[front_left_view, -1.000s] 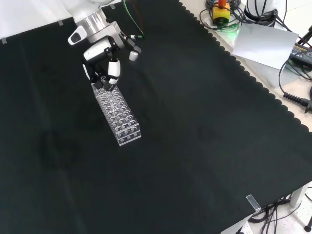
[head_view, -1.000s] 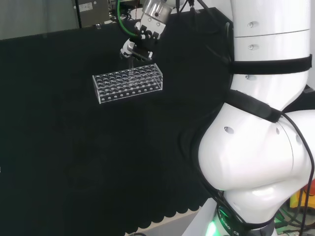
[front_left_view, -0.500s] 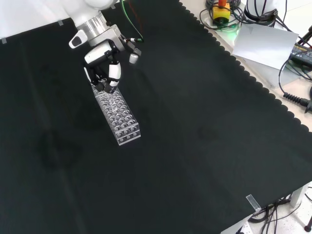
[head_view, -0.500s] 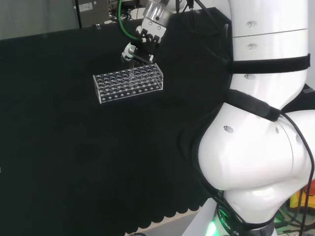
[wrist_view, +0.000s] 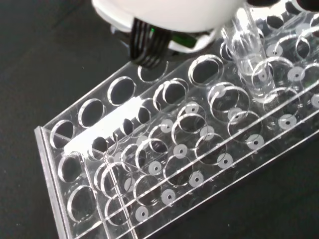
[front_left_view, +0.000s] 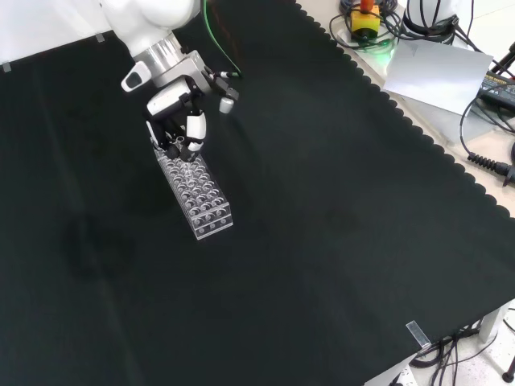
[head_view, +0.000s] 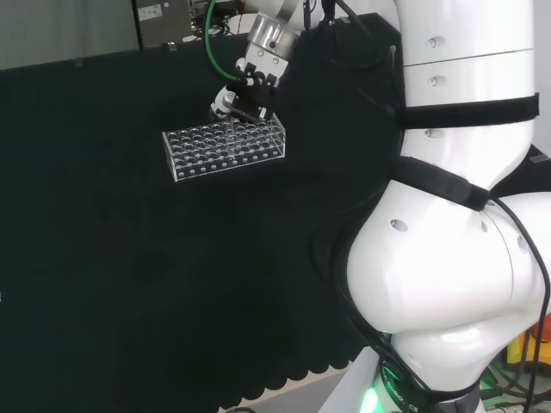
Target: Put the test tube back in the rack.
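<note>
Rack (head_view: 224, 148) of clear plastic stood on the black cloth (head_view: 129, 284), in the far part of the bench in the head view, well left of the arm (head_view: 465, 215). In the front view the rack (front_left_view: 195, 190) ran as a long block from upper left to lower right, its far end under the hand (front_left_view: 179, 121).

The hand (head_view: 245, 95) hung just above the rack's right far part in the head view, its fingers (head_view: 225, 101) curled downward over the holes. In the front view a white fingertip (front_left_view: 195, 127) pointed down at the rack's top row, touching or nearly touching it (which of the two could not be told).

The tube (wrist_view: 249, 52) showed plainly in the wrist view: a clear glass cylinder, roughly upright and slightly tilted, its lower end already inside a hole in the rack (wrist_view: 164, 164), its upper part rising toward the blurred white body of the hand (wrist_view: 169, 15). The fingers appeared closed round the tube's top, though the contact itself lay hidden at the picture's edge. The other holes in that view looked empty, with small white discs at their bottoms.

A green cable (head_view: 211, 43) ran along the wrist above the hand.
</note>
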